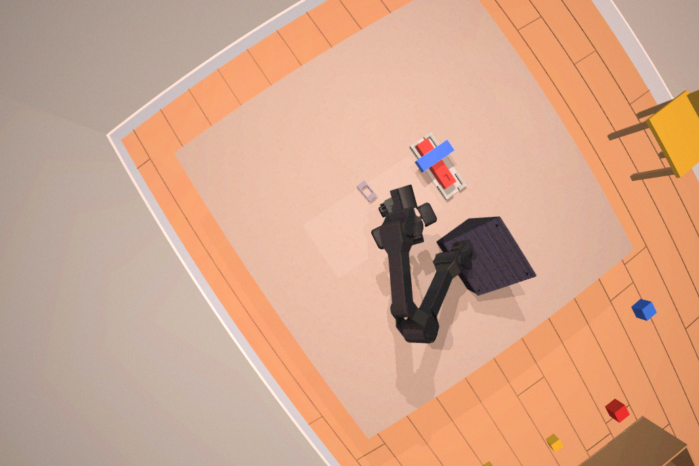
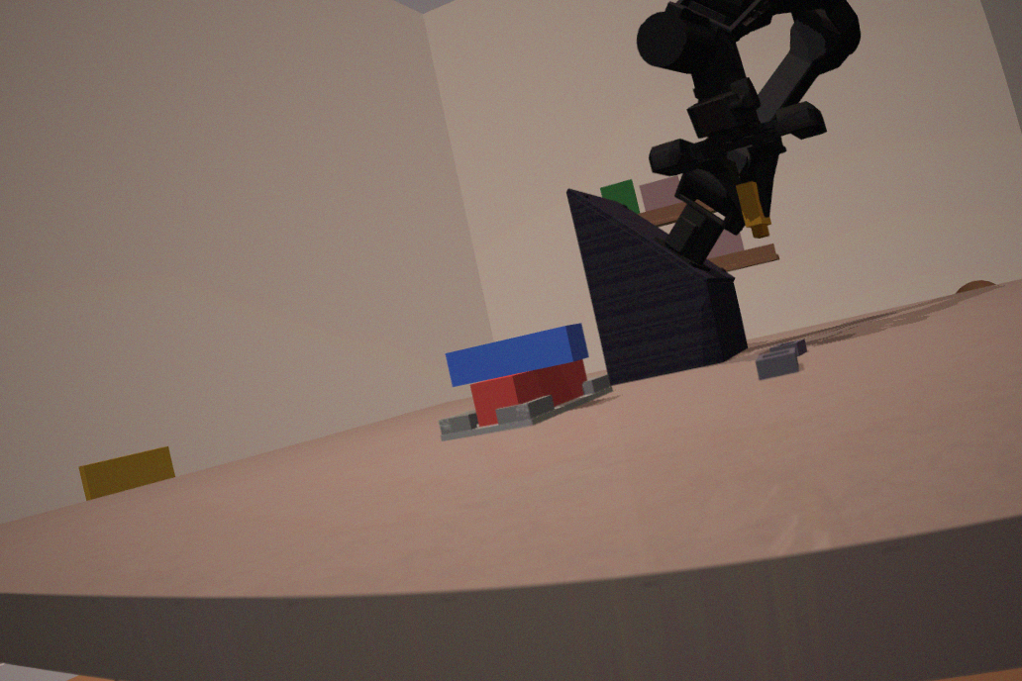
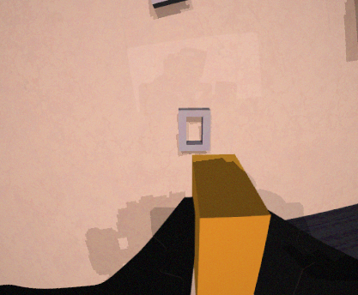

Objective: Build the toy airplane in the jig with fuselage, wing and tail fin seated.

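Note:
The red fuselage (image 1: 441, 170) (image 2: 492, 403) lies in the grey jig cradle (image 1: 462, 185) (image 2: 523, 412). The blue wing (image 1: 435, 156) (image 2: 512, 355) lies across its top and looks level; its tab is hidden. A small socket shows on the bare tail end of the fuselage in the top view. My gripper (image 2: 753, 210) (image 3: 214, 206) is shut on the orange tail fin (image 2: 749, 204) (image 3: 233, 253), which is in the air with its narrow tab end pointing down. In the top view the arm hides the fin. The gripper is off to one side of the cradle, well above the table.
A small grey open frame (image 2: 798, 346) (image 3: 182, 130) lies below the fin; another grey piece (image 1: 362, 185) (image 2: 776, 365) (image 3: 169, 3) lies farther out. The dark wedge-shaped base (image 1: 498, 255) (image 2: 649, 313) (image 3: 347, 236) under the arm stands near the cradle's tail end.

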Controlling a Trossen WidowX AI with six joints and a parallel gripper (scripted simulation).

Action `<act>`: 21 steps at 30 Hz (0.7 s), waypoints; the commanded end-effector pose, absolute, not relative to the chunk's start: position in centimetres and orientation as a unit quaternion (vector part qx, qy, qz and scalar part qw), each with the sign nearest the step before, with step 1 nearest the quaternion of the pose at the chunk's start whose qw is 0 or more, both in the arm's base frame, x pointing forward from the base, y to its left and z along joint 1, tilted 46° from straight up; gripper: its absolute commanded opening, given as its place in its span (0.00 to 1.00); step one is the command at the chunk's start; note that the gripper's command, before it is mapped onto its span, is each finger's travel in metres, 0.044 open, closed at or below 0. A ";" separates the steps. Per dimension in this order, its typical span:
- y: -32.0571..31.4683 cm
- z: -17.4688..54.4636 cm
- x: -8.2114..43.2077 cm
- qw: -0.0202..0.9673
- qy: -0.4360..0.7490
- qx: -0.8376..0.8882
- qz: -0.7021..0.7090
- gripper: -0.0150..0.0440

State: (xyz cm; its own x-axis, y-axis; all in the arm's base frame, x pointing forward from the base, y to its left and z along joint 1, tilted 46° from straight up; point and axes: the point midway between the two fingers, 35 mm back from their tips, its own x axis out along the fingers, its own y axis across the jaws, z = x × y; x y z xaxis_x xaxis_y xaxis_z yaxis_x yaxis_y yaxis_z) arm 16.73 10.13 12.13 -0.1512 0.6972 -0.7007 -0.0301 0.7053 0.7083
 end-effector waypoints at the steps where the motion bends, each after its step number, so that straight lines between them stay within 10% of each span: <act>1: 9.6 12.7 16.6 0.606 0.697 0.239 0.301 0.25; 21: 6.8 8.9 19.5 0.599 0.714 0.241 0.272 0.25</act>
State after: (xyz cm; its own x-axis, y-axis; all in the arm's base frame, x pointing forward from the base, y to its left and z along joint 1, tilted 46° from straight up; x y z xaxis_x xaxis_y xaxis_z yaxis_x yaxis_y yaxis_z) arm 19.21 7.32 9.53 -0.1610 0.6796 -0.7157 0.0092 0.7262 0.6874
